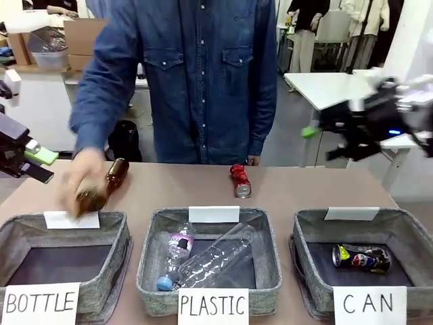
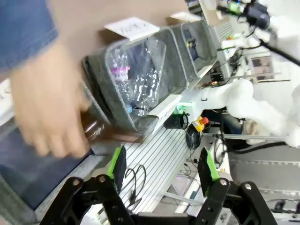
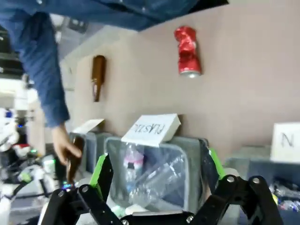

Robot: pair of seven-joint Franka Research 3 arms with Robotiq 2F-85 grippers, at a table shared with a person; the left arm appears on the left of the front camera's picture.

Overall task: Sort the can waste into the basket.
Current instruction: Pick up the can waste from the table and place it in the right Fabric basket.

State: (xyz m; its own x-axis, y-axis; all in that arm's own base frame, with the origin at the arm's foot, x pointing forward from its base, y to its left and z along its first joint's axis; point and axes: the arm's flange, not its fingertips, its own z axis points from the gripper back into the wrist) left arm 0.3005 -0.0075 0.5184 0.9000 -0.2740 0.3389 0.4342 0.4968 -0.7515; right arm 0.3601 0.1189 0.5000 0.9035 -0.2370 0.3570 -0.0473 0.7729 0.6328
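Observation:
A shiny red crushed can (image 1: 239, 181) lies on the brown table behind the middle bin, and the right wrist view has it too (image 3: 187, 50). The black printed can (image 1: 360, 258) rests on the dark floor of the grey basket (image 1: 406, 227) signed "CAN" at the right. My right gripper (image 1: 321, 135) hovers blurred, high above and behind that basket. Its green-padded jaws (image 3: 157, 168) stand open with nothing between them. At the far left edge my left gripper (image 1: 34, 159) is raised, open and empty (image 2: 161, 164).
A person in a denim shirt stands across the table. Their hand (image 1: 81, 179) holds a brown bottle (image 1: 91, 200) over the "BOTTLE" bin (image 1: 115, 230). Another brown bottle (image 3: 97, 77) lies on the table. The "PLASTIC" bin (image 1: 270, 230) holds clear bottles (image 1: 210, 261).

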